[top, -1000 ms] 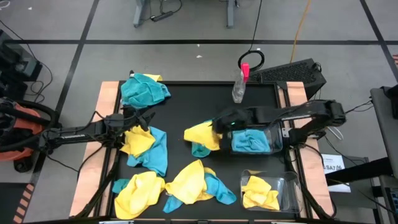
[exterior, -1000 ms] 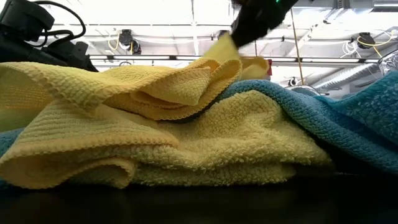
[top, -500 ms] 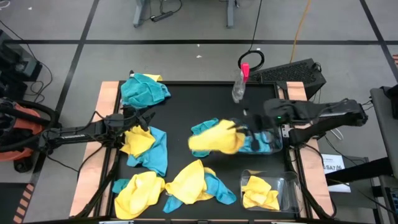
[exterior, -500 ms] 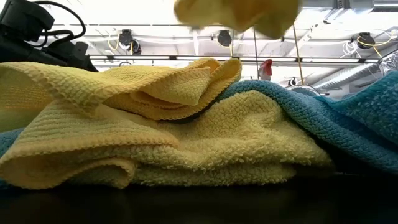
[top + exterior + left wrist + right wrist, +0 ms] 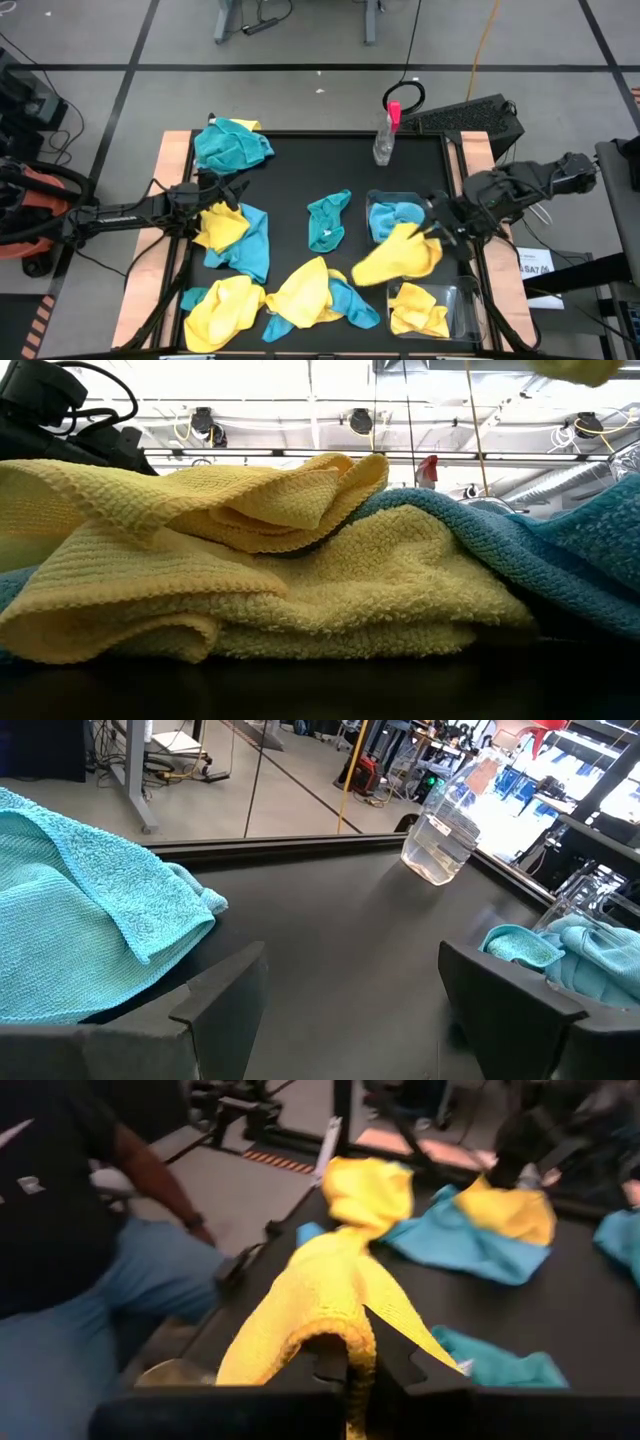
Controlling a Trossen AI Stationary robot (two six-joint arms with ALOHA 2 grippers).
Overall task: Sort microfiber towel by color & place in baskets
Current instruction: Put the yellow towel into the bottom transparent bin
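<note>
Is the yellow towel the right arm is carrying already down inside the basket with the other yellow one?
No, the yellow towel hangs from the right gripper, above and beside the yellow basket, not in it.

One camera hangs overhead, looking straight down on the whole table [image 5: 300,160]. Another sits at tabletop height, pressed close against a heap of towels [image 5: 300,590]. Each wrist camera looks out past its own fingers. The spray bottle [image 5: 385,135] shows overhead and from the left wrist.
</note>
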